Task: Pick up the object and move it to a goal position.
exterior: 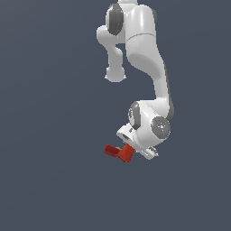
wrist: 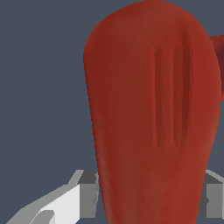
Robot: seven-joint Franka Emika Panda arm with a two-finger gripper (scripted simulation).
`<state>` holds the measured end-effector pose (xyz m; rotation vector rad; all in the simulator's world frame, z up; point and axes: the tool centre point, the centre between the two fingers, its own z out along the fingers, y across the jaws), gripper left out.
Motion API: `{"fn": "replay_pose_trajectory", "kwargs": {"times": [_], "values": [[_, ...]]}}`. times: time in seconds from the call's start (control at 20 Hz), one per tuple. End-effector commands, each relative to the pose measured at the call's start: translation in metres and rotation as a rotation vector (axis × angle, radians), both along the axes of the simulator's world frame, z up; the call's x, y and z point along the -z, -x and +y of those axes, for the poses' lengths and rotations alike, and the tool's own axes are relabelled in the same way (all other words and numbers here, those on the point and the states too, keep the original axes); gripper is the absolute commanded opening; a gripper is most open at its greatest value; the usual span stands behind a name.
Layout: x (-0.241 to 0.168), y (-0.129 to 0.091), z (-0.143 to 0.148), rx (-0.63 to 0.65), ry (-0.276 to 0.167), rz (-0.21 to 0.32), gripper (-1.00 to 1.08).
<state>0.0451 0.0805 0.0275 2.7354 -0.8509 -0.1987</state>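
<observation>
The object (exterior: 118,152) is a small red-orange L-shaped item with a darker red arm pointing to the exterior view's left and a yellow spot near its bend. It sits directly under the white hand of my gripper (exterior: 128,151). In the wrist view the object (wrist: 148,109) fills most of the picture as a tall red body with two grooves. My gripper (wrist: 151,199) has one grey finger pressed against each of its sides, so it is shut on the object. The fingertips are hidden in the exterior view.
The white arm (exterior: 144,49) reaches down from the upper middle of the exterior view. All around is a flat dark grey-blue surface with no other objects, edges or goal mark showing.
</observation>
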Motion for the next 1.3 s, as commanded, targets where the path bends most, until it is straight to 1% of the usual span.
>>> {"fn": "replay_pose_trajectory", "kwargs": {"times": [0.0,0.3,0.55,0.7,1.05,1.25], "values": [[0.000,0.001,0.001,0.000,0.000,0.000,-1.00],[-0.003,0.010,0.007,0.000,0.000,0.000,-1.00],[-0.009,0.027,0.017,0.000,0.000,0.000,-1.00],[-0.014,0.041,0.027,0.000,0.000,0.000,-1.00],[-0.028,0.084,0.056,0.000,0.000,0.001,-1.00],[-0.036,0.104,0.070,0.000,0.000,0.001,-1.00]]}}
